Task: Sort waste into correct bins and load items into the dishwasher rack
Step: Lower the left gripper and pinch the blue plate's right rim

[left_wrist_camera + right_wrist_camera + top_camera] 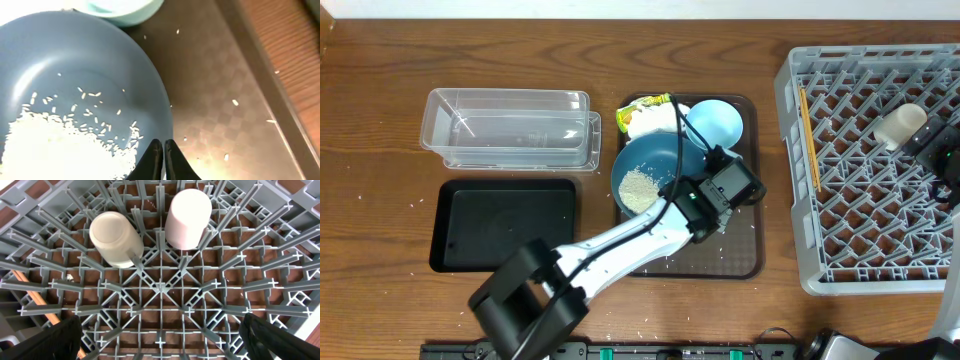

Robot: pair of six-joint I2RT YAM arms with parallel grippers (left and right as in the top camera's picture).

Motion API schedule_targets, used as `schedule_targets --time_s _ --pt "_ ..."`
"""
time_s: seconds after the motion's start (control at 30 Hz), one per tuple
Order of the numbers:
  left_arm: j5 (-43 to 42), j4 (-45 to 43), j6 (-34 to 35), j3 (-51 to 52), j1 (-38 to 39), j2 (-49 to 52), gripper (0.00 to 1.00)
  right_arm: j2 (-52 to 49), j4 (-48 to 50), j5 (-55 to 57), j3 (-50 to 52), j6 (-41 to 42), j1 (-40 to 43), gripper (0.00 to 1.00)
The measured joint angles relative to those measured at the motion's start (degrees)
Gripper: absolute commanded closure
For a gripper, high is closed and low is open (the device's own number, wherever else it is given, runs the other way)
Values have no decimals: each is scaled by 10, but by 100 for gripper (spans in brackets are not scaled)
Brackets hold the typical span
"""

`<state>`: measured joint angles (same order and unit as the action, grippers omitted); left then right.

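Observation:
The dark-blue bowl (650, 165) (85, 65) sits on the brown serving tray (735, 245) with a heap of white rice (639, 188) (55, 150) in it. My left gripper (697, 168) (163, 146) is empty and nearly shut above the bowl's right rim. Behind it are the light-blue bowl (717, 120) (122, 10) and the tissue with its yellow-green wrapper (645, 115). My right gripper (161, 342) hangs wide open over the grey rack (800, 200) (160, 287). On the rack lie a white cup (900, 125) (116, 239), a pink cup (187, 217) and chopsticks (807, 125) (35, 297).
A clear plastic container (510, 128) stands at the back left, with a flat black tray (500, 225) in front of it. Loose rice grains (235, 102) dot the serving tray and the table near the front.

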<state>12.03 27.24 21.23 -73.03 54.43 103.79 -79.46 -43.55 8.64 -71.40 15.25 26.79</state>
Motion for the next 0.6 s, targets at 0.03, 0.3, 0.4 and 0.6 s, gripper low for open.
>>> schedule_targets --time_s 0.03,0.3,0.4,0.6 --pt "0 2 0 -1 0 -5 94 0 0 0 0 0 0 1" --pt "1 9 1 -2 0 -7 50 0 0 0 0 0 0 1" --pt "0 3 3 -2 0 -7 45 0 0 0 0 0 0 1" --pt "0 -27 4 -2 0 4 42 0 0 0 0 0 0 1"
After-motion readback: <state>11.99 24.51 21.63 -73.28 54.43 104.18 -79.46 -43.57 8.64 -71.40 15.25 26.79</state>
